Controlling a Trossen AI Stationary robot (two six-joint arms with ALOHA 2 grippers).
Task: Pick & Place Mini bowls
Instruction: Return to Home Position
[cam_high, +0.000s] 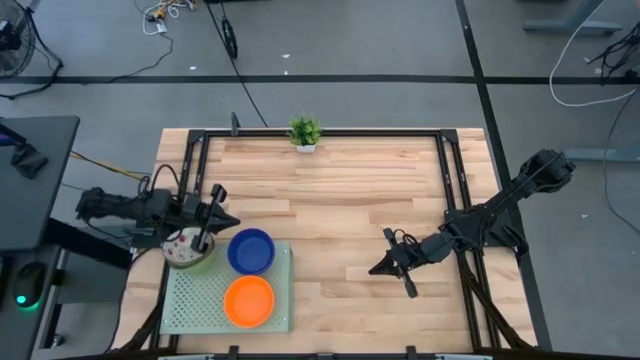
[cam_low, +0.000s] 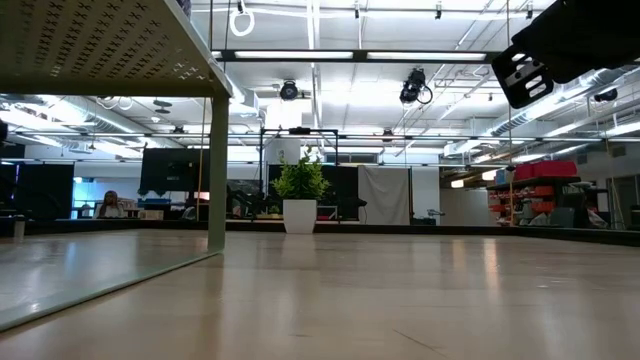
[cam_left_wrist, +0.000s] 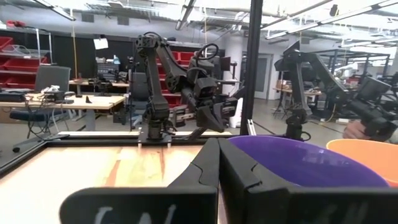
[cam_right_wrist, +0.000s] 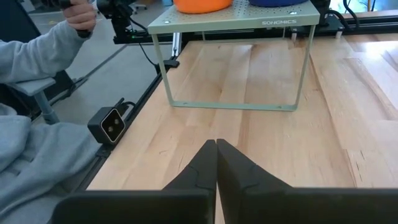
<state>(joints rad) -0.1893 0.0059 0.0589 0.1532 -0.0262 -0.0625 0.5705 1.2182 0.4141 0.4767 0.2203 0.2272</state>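
Three mini bowls show from above, all on the pale green perforated shelf (cam_high: 190, 300) at the 7 o'clock corner of the wooden table (cam_high: 350, 200). There is one blue bowl (cam_high: 251, 250), one orange bowl (cam_high: 248, 301) just beside it at its 6 o'clock, and one speckled bowl (cam_high: 178, 250), white with red, at its 9 o'clock. Looking straight down, only the topmost of each colour is visible, so any bowls nested beneath cannot be counted. The speckled bowl is partly hidden under the left gripper (cam_high: 226, 219), which hangs over the shelf at the blue bowl's 10 o'clock. Its fingers are pressed together and grasp nothing. In the left wrist view the blue rim is blocked by those fingers and the orange one is cut off at the frame edge. The right gripper (cam_high: 380, 266) is well apart at the blue bowl's 3 o'clock, above bare wood, its fingers also clenched on nothing. Its wrist camera sees the shelf from the side and slightly above, with only slivers of the orange and blue bowls at the frame edge. One potted plant (cam_high: 305, 132) stands at the table's 12 o'clock edge. One person in a grey sleeve (cam_right_wrist: 37, 56) sits beyond the table, largely cut off. In the low view a dark arm part is clipped by the corner.
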